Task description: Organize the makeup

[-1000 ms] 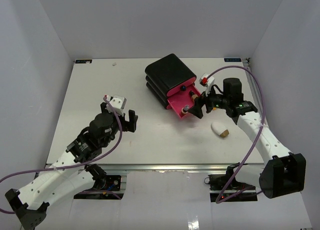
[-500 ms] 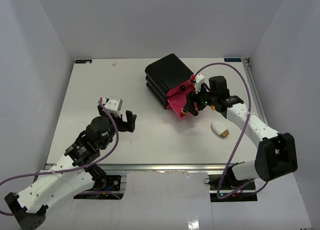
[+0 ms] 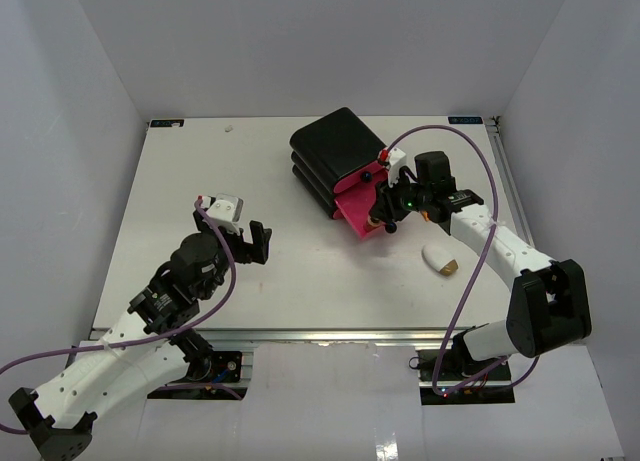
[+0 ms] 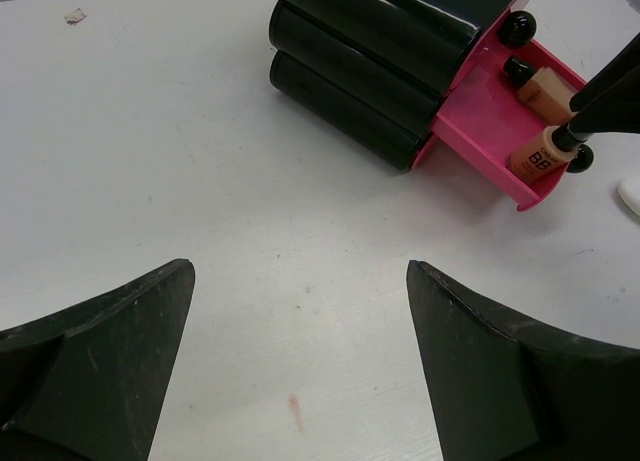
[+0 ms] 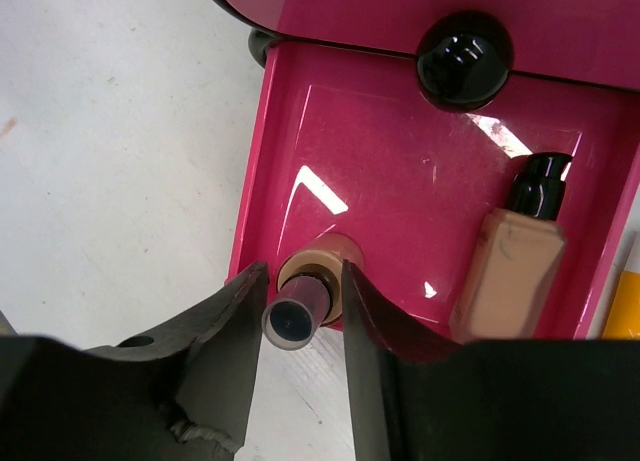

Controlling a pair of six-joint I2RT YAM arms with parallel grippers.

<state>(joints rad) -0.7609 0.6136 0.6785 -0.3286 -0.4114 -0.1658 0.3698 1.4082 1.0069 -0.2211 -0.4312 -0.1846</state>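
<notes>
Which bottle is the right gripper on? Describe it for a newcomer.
Find the black box at the back; its open pink drawer holds two tan, dark-capped bottles. It's the BB bottle, cap at the drawer's front edge, in the right gripper; the other bottle's cap faces the box.

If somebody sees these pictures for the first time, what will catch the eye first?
The bright pink drawer pulled out of the black box toward the table's far right stands out. The right end effector grips a tan bottle by its dark cap there, while a white tube lies alone nearby.
</notes>
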